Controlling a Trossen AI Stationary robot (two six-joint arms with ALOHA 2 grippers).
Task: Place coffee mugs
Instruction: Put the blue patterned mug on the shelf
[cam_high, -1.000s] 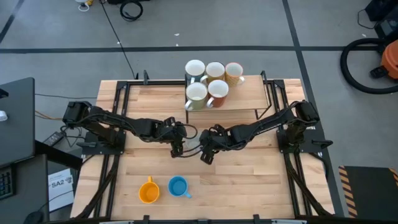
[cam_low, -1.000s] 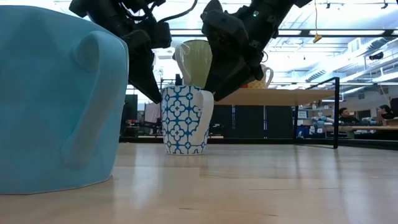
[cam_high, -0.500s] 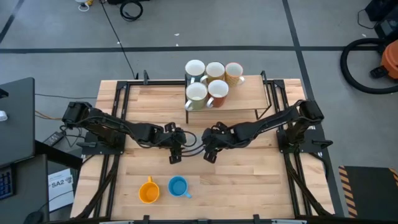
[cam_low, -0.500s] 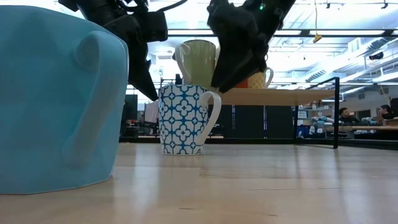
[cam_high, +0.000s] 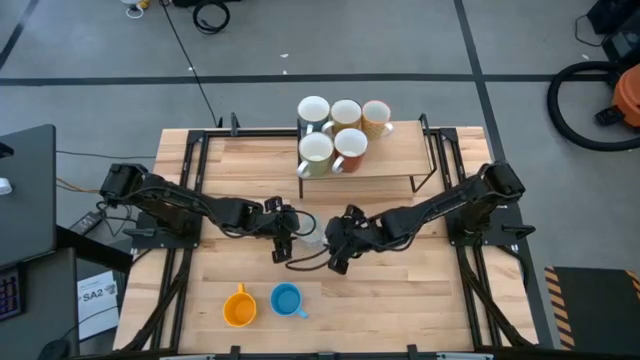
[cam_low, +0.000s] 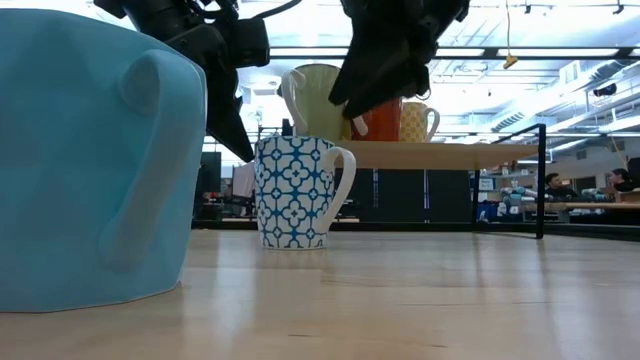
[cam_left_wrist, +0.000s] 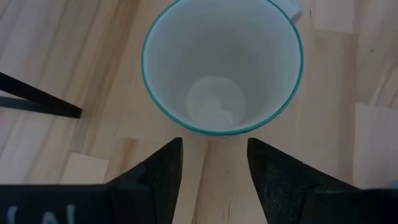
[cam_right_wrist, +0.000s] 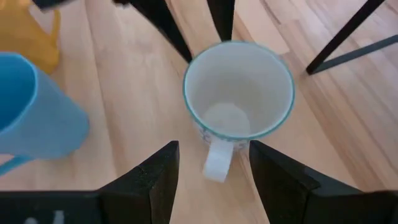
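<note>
High view: wooden table (cam_high: 400, 290) on grey floor (cam_high: 90, 90).

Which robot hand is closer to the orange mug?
The left gripper is a bit closer, up and right of the orange mug. The right gripper is farther right, past the patterned mug.

Wooden table (cam_high: 400, 290); raised shelf (cam_high: 405, 160); vacuum cleaner (cam_high: 605, 95) on floor.
</note>
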